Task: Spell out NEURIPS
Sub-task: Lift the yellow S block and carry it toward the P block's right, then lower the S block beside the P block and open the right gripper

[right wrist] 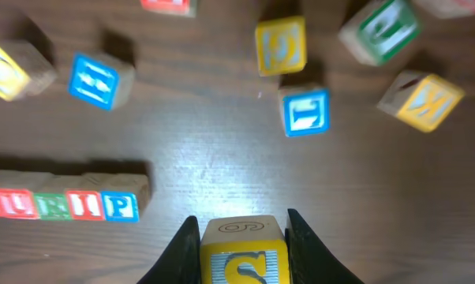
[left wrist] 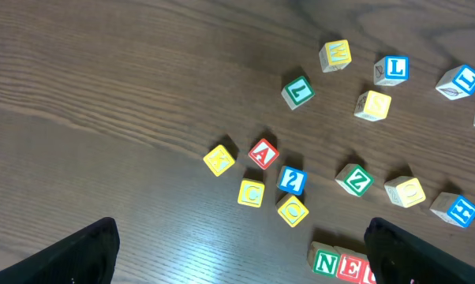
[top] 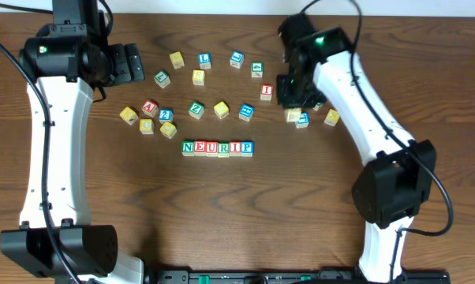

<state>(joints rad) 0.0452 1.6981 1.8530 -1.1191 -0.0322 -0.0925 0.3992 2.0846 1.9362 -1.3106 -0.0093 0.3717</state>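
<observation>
Right fingers [right wrist: 181, 260] clamp S block [right wrist: 244, 252], S upright

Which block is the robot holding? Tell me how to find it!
Find the row of blocks spelling NEURIP in the middle of the table. Beyond its P end, the right tool reaches down with the S block pinched between its black fingers. It is the only block being held, and shows a yellow S in a yellow frame.
</observation>
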